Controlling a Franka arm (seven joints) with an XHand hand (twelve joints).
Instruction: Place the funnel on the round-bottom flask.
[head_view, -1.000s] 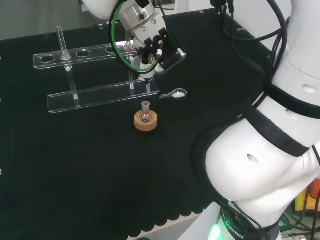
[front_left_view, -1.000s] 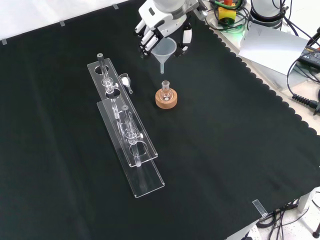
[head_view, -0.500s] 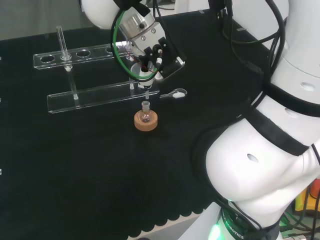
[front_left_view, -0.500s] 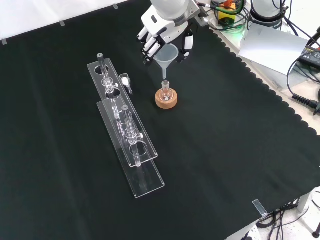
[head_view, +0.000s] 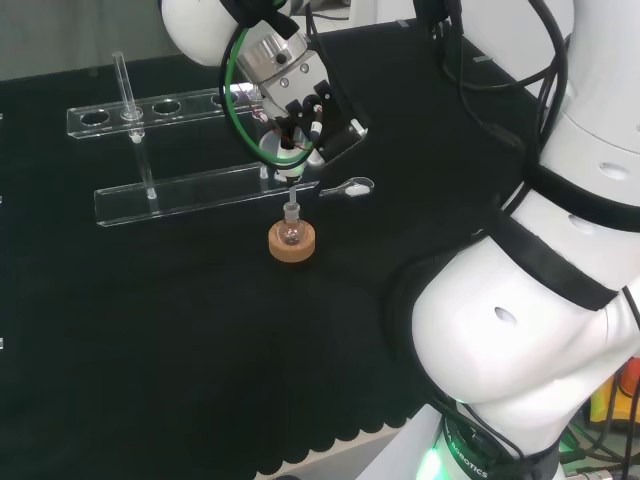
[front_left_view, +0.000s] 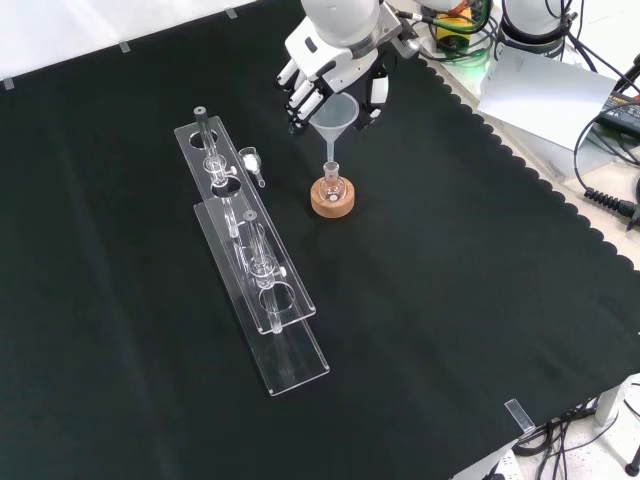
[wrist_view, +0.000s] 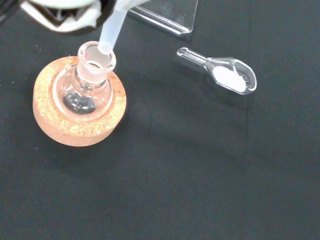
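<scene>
I see the hand (front_left_view: 335, 72) lower than a second ago, fingers curled around the funnel (front_left_view: 335, 118). Its stem tip now sits at the mouth of the round-bottom flask (wrist_view: 87, 90), which rests in its cork ring (wrist_view: 79, 127) on the counter (front_left_view: 450, 300).

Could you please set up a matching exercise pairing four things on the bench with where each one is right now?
Things:
1. funnel
2. flask
3. scoop
4. test tube

Places:
A. lying flat on the cloth
B. seated in the cork ring
C. held in the hand, stem tip at the flask's mouth
D. upright in the clear rack

Pairs: 1-C, 2-B, 3-A, 4-D
</scene>
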